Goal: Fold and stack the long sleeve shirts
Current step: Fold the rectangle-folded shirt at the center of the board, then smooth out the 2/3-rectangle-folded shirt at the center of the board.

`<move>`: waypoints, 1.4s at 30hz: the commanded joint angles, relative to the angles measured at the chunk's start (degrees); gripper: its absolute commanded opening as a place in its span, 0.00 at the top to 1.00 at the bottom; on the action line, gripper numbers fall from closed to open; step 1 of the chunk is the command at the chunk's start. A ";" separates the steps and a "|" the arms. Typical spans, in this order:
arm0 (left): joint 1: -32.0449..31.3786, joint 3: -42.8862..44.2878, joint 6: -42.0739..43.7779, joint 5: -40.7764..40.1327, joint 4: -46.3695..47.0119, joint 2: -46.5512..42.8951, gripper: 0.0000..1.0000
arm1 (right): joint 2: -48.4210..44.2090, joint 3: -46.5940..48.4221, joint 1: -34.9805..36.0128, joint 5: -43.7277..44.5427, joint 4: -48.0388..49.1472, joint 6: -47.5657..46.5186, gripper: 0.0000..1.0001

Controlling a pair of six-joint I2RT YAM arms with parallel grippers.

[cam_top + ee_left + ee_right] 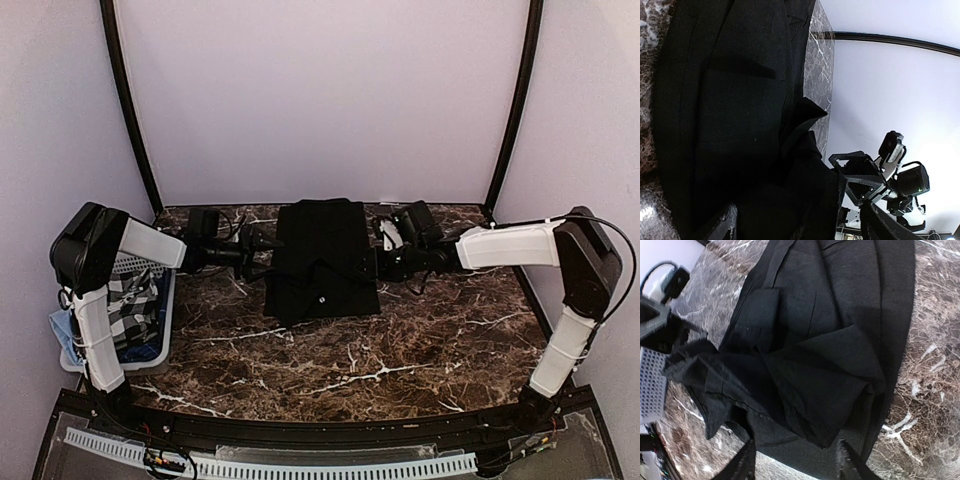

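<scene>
The left pincer (268, 246) and right pincer (380, 262) stood open, gripping nothing, flanking the folded black shirt (320, 255) on the marbled bench (400, 350).

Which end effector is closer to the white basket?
Left. The left end effector sits between the basket and the black shirt; the right end effector is beyond the shirt, on its right.

Marble table (420, 340) — black shirt (322, 262) mid-back, basket (140, 360) at left edge.
</scene>
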 commanded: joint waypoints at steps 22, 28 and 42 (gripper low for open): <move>0.22 5.38 -0.01 -2.36 -2.65 -0.14 0.18 | 14.83 21.36 2.72 14.33 -9.70 -4.54 0.93; 0.22 6.84 -3.05 -5.78 -0.61 2.31 0.19 | 24.82 37.00 -0.01 14.23 -15.03 -5.64 0.93; 0.22 9.14 -4.73 -7.81 0.26 6.25 0.20 | 17.05 34.81 0.38 9.43 -14.82 -8.26 0.85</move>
